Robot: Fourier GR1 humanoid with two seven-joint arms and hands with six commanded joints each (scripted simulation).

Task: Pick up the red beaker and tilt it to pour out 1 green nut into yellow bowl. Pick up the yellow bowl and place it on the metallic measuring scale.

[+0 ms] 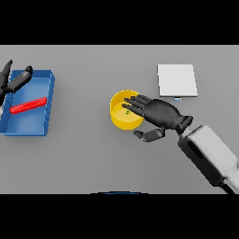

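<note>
Yellow round bowl [122, 117] holds green nut [127, 112], pour done; right hand [161, 113] spread open over it, flat metallic scale [176, 80] beyond, lift pending.

No legible text, labels, brand marks, numbers or signs found. The metallic measuring scale [176, 80] carries a small bluish mark at its near edge, too small to read. The yellow bowl [122, 119], the blue tray [29, 122] and the desk [88, 154] bear plain, unmarked surfaces.
</note>
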